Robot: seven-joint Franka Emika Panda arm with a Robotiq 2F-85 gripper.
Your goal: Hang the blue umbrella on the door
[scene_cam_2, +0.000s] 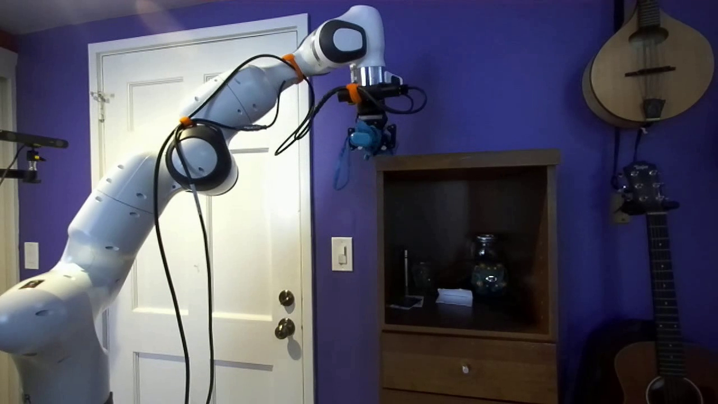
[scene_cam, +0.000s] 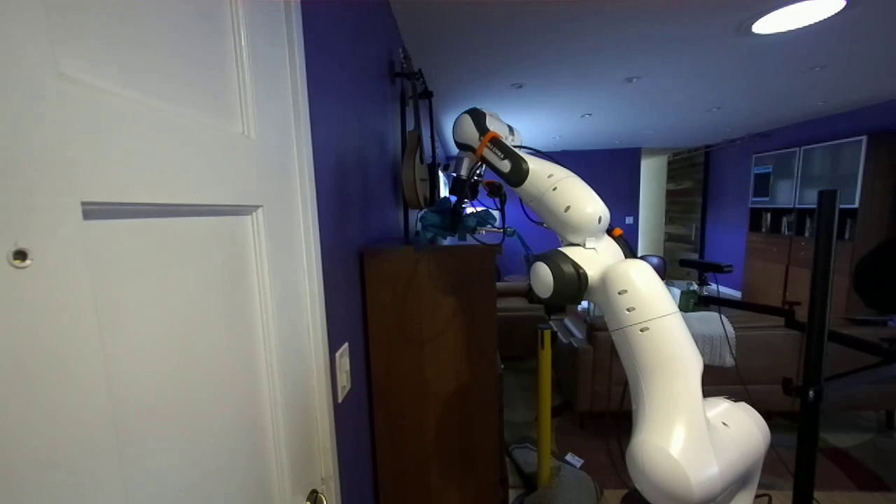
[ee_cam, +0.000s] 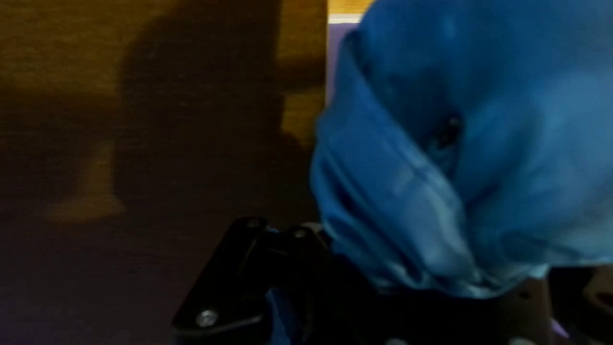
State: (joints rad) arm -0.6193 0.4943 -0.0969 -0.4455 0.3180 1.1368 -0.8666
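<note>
In an exterior view, the gripper (scene_cam_2: 372, 138) pinches the blue umbrella (scene_cam_2: 366, 138), long axis unclear; the door (scene_cam_2: 241, 235) lies toward eight o'clock.

The raised arm (scene_cam: 640, 304) points its clamped fingers (ee_cam: 230, 287) downward.
</note>
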